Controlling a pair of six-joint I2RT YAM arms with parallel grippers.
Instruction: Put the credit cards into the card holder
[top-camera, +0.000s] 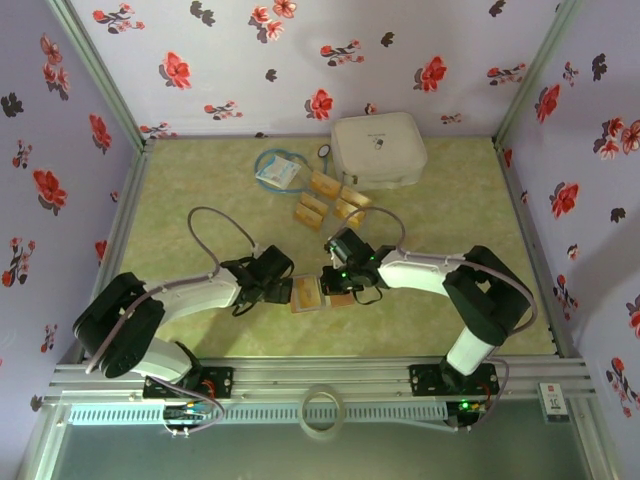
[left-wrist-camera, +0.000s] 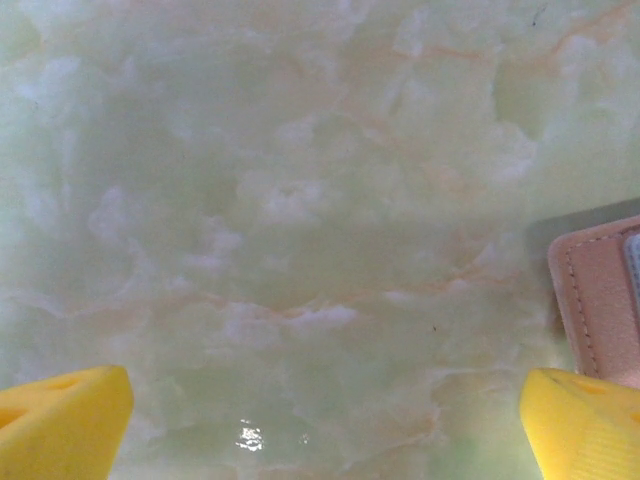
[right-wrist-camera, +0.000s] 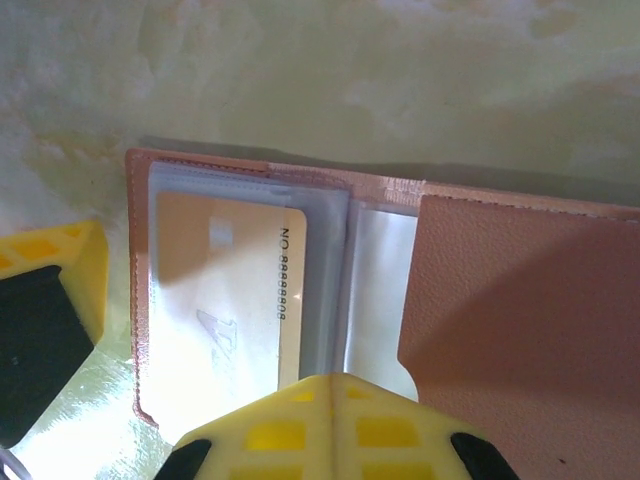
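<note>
My right hand (right-wrist-camera: 335, 385) clenched over the open reddish-brown folding card holder (right-wrist-camera: 520, 330), left hand (left-wrist-camera: 325, 400) spread beside; one nudge could spill the sleeved golden-tan card (right-wrist-camera: 225, 290).

Both arms are smooth white shells linked by rounded black joints; the left arm (top-camera: 195, 293) and the right arm (top-camera: 425, 268) look alike. A thin grey cable (top-camera: 215, 228) loops off the left one, and another off the right. The black bases (top-camera: 452, 380) carry loose wiring and a small green light (top-camera: 464, 405). The left gripper (left-wrist-camera: 320, 430) has yellow fingers (left-wrist-camera: 60, 415) with moulded openings; the right gripper (right-wrist-camera: 335, 410) has yellow fingers (right-wrist-camera: 285, 435) with a moulded square grid.
</note>
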